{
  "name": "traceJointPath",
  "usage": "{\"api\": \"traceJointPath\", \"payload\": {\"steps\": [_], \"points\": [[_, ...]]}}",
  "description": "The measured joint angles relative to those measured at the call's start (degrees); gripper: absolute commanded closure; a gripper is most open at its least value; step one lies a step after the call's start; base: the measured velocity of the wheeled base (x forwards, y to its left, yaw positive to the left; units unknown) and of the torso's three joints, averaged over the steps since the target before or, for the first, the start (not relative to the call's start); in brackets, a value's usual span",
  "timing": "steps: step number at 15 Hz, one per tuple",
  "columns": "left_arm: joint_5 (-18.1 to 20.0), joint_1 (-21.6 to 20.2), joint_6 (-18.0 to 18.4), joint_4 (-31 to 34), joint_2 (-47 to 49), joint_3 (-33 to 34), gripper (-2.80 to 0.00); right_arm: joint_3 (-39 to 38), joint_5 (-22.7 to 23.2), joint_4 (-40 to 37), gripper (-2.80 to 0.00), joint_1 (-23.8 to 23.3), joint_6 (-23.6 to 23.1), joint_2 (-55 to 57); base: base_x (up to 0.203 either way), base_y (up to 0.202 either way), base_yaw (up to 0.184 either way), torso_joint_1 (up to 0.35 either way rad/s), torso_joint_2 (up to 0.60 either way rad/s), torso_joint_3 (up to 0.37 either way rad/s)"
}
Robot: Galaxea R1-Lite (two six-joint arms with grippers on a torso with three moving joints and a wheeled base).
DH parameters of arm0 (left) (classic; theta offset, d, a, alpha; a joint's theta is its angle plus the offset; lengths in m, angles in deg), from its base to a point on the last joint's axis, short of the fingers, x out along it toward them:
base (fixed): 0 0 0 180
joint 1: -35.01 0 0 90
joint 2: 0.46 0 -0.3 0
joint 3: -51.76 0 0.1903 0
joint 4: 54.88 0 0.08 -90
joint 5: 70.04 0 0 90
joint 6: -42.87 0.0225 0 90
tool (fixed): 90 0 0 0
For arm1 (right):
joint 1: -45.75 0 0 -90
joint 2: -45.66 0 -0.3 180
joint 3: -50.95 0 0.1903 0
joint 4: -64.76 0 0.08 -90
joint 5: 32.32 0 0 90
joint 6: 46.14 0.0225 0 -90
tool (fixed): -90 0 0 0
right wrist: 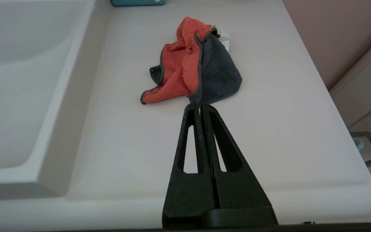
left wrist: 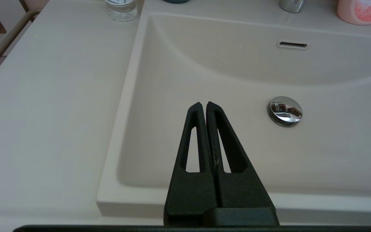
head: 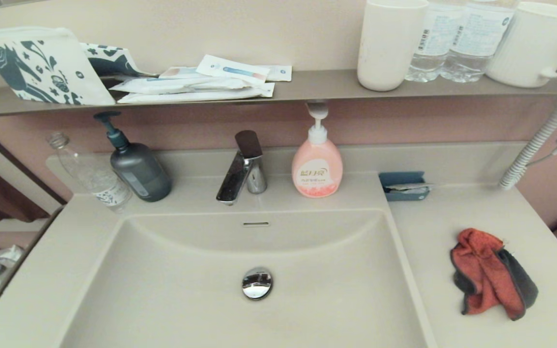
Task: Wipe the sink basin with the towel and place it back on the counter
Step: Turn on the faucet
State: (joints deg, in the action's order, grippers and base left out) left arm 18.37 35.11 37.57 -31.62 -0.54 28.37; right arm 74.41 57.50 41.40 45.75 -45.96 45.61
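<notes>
1. As seen from the head camera, neither arm enters the frame; the left-hand third holds a clear bottle and a dark pump bottle at the back of the counter.
2. Left gripper, in its wrist view, hangs over the near rim of the sink basin, fingers pressed together and holding nothing. It appears parked.
3. Centre frame of the head view: the basin lies bare, with the faucet above it, the drain plug at centre and the overflow slot on the back wall. No cloth is in it.
4. Right of centre, a pink soap bottle stands behind the basin.
5. Right third of the head view: the towel lies crumpled on the counter, well apart from the basin, red-orange face up with grey showing along one side.
6. Right gripper, in its wrist view, sits just short of the towel's near grey edge, fingers closed and empty.
7. Assessment: nothing indicates whether the basin has been wiped. Either the task has not begun, leaving pickup, wiping and return, or it is complete with the towel returned.
</notes>
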Motion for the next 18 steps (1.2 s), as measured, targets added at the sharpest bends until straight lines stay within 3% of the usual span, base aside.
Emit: {"api": "traceJointPath", "payload": {"steps": [7, 11, 15, 18], "points": [[-0.4, -0.2, 1.9, 0.0, 0.0, -0.1, 0.0, 0.0, 0.0, 0.0, 0.0, 0.0, 0.0, 0.0, 0.0, 0.0, 0.0, 0.0, 0.0, 0.0], [0.2, -0.1, 0.5, -0.1, 1.4, -2.3, 0.0, 0.0, 0.0, 0.0, 0.0, 0.0, 0.0, 0.0, 0.0, 0.0, 0.0, 0.0, 0.0, 0.0], [3.3, 0.5, -4.5, -2.7, 11.9, -10.6, 0.0, 0.0, 0.0, 0.0, 0.0, 0.0, 0.0, 0.0, 0.0, 0.0, 0.0, 0.0, 0.0, 0.0], [3.7, 1.0, -6.7, -10.6, 24.2, -15.4, 0.0, 0.0, 0.0, 0.0, 0.0, 0.0, 0.0, 0.0, 0.0, 0.0, 0.0, 0.0, 0.0, 0.0]]}}
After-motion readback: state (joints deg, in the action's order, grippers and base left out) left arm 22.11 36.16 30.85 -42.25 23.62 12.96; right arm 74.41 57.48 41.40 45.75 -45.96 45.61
